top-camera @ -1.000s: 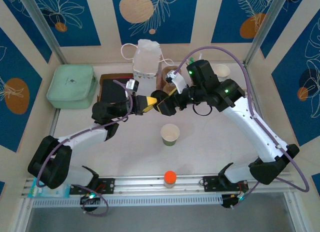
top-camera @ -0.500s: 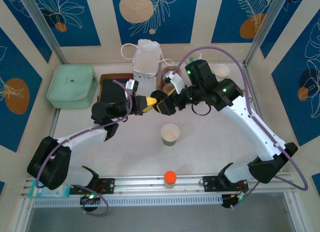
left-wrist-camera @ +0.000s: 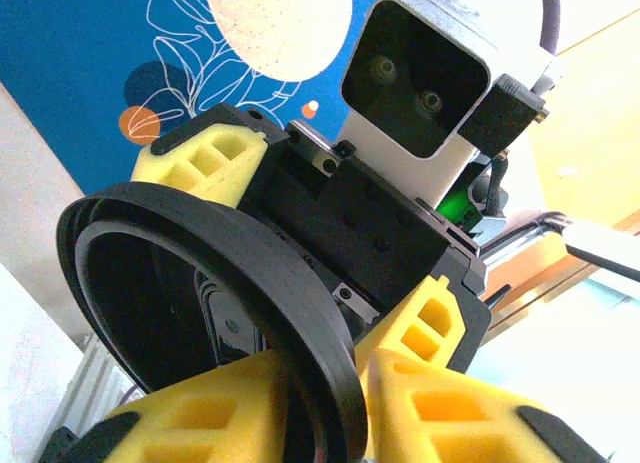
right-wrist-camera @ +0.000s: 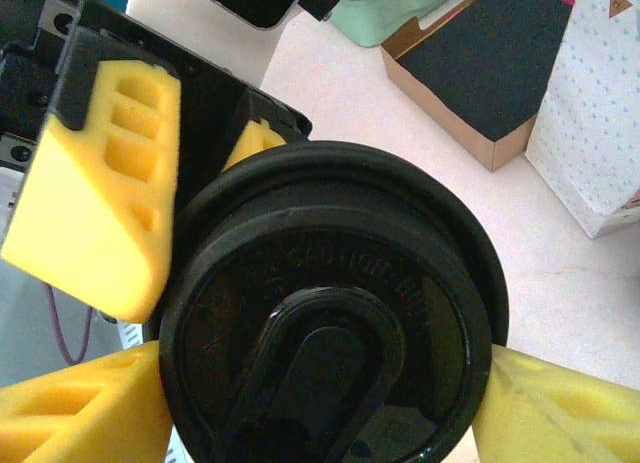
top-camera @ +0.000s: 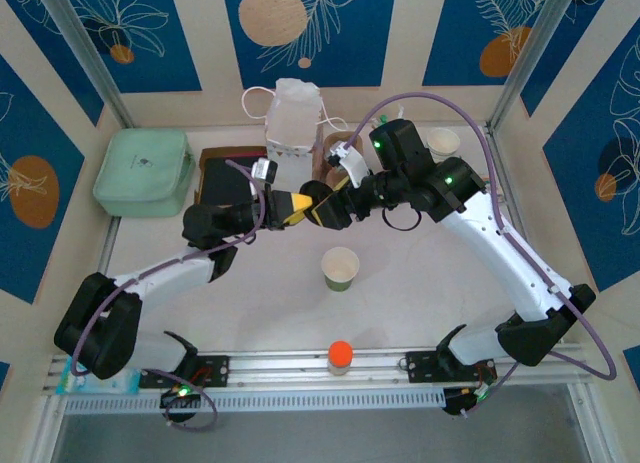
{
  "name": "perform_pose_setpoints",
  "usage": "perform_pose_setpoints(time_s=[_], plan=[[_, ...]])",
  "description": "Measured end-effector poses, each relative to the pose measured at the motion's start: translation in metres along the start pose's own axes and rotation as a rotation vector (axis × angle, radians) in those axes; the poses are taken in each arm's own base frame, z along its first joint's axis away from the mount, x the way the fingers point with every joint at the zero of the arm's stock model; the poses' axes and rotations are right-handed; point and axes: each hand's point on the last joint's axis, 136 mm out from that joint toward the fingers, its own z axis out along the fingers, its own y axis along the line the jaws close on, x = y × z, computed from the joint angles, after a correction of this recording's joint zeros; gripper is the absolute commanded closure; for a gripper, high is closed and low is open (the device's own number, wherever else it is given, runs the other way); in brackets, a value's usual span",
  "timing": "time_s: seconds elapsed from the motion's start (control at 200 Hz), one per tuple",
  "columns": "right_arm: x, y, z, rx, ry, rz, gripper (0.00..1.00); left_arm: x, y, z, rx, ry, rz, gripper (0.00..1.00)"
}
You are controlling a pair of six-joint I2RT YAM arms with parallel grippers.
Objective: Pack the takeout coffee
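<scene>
The round black lid [top-camera: 313,195] hangs in the air over the back half of the table, turned up on edge and not lying flat. The left gripper [top-camera: 298,204] is opening its yellow pads around its rim, and the right gripper [top-camera: 328,209] clamps it across its width. Its glossy top [right-wrist-camera: 330,323] carries a raised sip tab and embossed caution lettering. Its underside [left-wrist-camera: 290,313] is hollow.

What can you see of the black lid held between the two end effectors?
The black lid is round and looks like glossy plastic. It has a raised rim, embossed lettering that includes "CAUTION", and a raised teardrop-shaped sip section on top. It sits on no cup and is held in the air above the table. The right end effector spans it, with yellow foam fingers against opposite sides. The left end effector is opening around its rim, which appears edge-on and tilted in the left wrist view.
</scene>
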Motion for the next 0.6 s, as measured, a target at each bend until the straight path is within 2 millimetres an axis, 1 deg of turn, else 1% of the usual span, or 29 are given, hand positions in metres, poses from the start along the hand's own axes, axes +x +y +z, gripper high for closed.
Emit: perform_pose_setpoints(time_s=[0.04, 0.155, 0.385, 0.475, 0.6], plan=[[0.000, 0.000, 0.000, -0.001, 0.001, 0.002, 0.28, 0.000, 0.000, 0.000, 0.001, 0.000, 0.000, 0.65], [0.001, 0.000, 0.001, 0.000, 0.002, 0.006, 0.29, 0.000, 0.000, 0.000, 0.000, 0.000, -0.001, 0.55], [0.007, 0.000, -0.001, 0.008, 0.003, 0.010, 0.29, 0.001, 0.000, 0.000, 0.001, 0.001, -0.002, 0.32], [0.008, 0.000, -0.004, 0.016, -0.002, 0.008, 0.29, 0.001, 0.000, 0.000, 0.001, 0.002, 0.000, 0.28], [0.009, 0.000, -0.010, 0.035, -0.010, 0.006, 0.29, 0.001, 0.001, 0.000, -0.002, 0.002, 0.003, 0.25]])
